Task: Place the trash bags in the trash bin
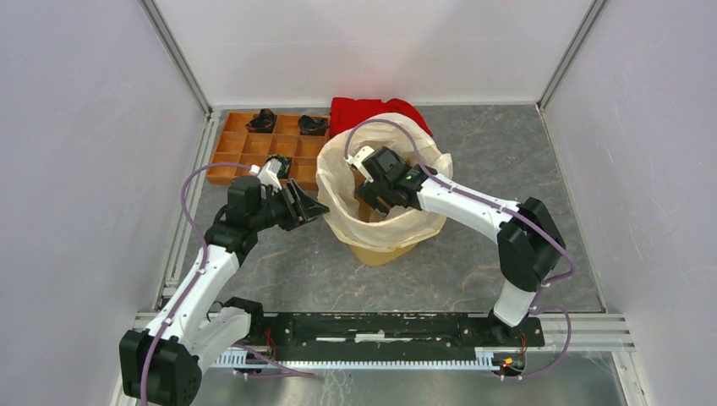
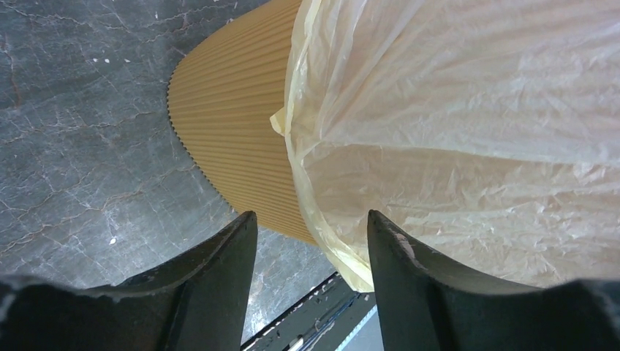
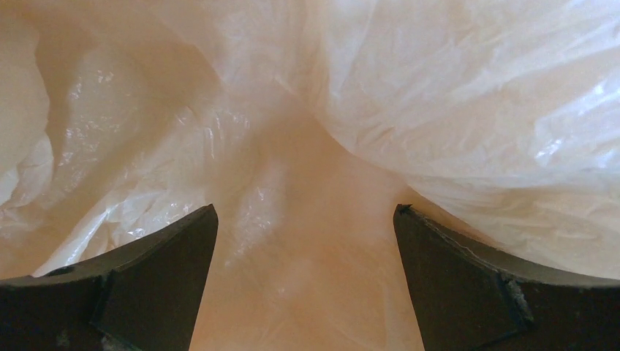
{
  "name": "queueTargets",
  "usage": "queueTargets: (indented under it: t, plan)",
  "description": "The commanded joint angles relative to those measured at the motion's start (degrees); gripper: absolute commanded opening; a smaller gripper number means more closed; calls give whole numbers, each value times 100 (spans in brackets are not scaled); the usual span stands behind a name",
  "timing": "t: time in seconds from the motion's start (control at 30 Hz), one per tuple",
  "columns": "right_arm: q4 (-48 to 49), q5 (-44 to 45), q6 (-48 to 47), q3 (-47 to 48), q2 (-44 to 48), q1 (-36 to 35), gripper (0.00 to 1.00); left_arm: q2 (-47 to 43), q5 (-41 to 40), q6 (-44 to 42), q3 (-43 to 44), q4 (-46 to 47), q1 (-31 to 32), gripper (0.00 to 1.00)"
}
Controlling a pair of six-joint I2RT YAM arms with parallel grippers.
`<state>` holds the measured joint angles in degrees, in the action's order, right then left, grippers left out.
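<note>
One thin bag [image 1: 336, 184] is all there is to manage, and it lines the bin [image 1: 378, 252] with its mouth folded out over the rim. On the left, the left gripper [image 1: 306, 206] sits just beside that outer fold, jaws partly apart and pinching nothing. The film looks feather-light, limp and slippery, and likely to tear on a snag, so the doubled hem seems the safest hold. On the right, the right gripper [image 1: 382, 205] reaches inside the mouth, jaws spread wide and empty.
</note>
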<state>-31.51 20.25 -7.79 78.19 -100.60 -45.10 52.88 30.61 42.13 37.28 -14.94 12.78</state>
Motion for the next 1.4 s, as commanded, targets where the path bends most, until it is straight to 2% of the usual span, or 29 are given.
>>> queueTargets:
  t: [0.0,0.03,0.1,0.2,0.37,0.67,0.83,1.07,1.3,1.37]
  plan:
    - [-146,591,-38,-247,147,65,98,-62,48,-281,211,-83,23,67]
    - [-169,590,-34,-342,198,108,98,-144,19,-324,241,-167,23,70]
    - [-210,614,1,-540,327,252,98,-351,-62,-405,277,-314,23,84]
    - [-194,706,96,-943,672,518,98,-779,-281,-548,343,-479,23,95]
    - [-201,702,116,-1709,1446,1045,98,-1189,-621,-873,570,-755,23,97]
    - [-410,607,-44,-2755,2613,1958,98,-1008,-550,-1084,744,-808,24,98]
    - [-531,-138,-30,-2242,2706,1949,98,-923,-440,-1058,758,-692,28,98]
    - [-1042,-1093,289,-1437,3512,1880,98,-998,-562,-1089,957,-825,23,98]
    - [-1450,-808,408,-550,4273,1880,98,-949,-379,-943,988,-549,23,98]
    - [-1494,-1076,323,-226,4577,1875,98,-1041,-68,-942,1083,-315,23,98]
